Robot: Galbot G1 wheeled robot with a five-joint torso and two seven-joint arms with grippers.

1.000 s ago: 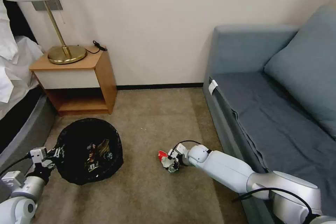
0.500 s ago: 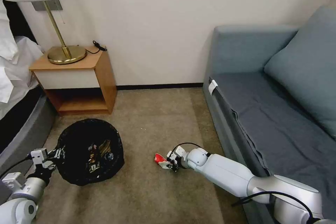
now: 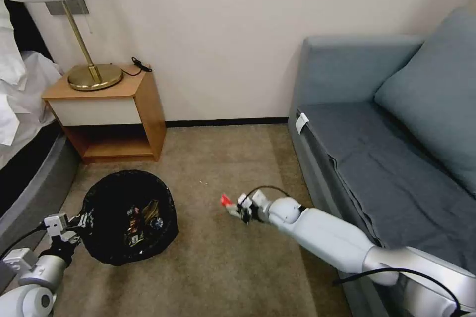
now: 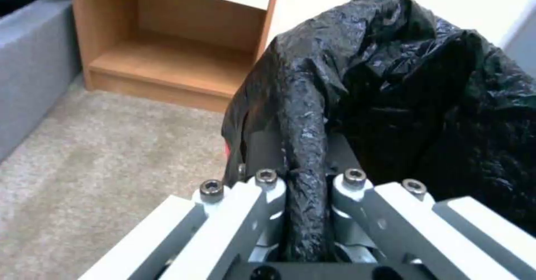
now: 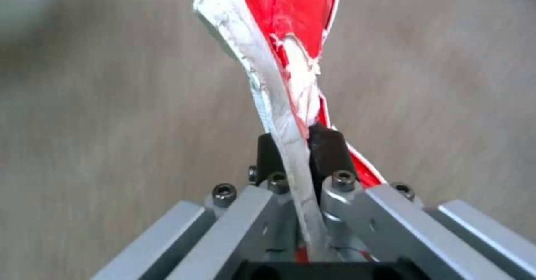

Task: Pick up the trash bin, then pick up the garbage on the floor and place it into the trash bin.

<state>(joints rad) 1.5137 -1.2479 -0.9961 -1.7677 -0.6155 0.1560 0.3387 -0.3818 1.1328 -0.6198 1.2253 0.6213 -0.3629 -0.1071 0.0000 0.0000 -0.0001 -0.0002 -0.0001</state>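
1. Right gripper (image 3: 237,211) fingers (image 5: 326,146) are clamped tight on the red-and-white wrapper (image 5: 290,54), which sticks out past the tips, held above the carpet (image 3: 223,267).
2. Left gripper (image 4: 304,163) fingers (image 4: 265,146) are pinched shut on a bunched fold of the black bag liner at the near rim of the trash bin (image 3: 128,213). In the head view the left gripper (image 3: 79,222) sits at the bin's left edge.
3. The bin is at the lower left near the bed (image 3: 29,173), just in front of the wooden nightstand (image 3: 106,114). There's litter already inside, but it's too small and dark to tell which pieces.
4. Room stuff: beige carpet, plain wall, brass lamp (image 3: 84,59) on the nightstand, blue-grey sofa (image 3: 396,148) along the right.
5. Hard to see: the bin's body is hidden under the liner, and the right wrist view's carpet background is blurry. Both arms get cut off at the bottom edge of the head view.
6. Open carpet lies between the wrapper and the bin. The right arm runs close along the sofa's front edge.
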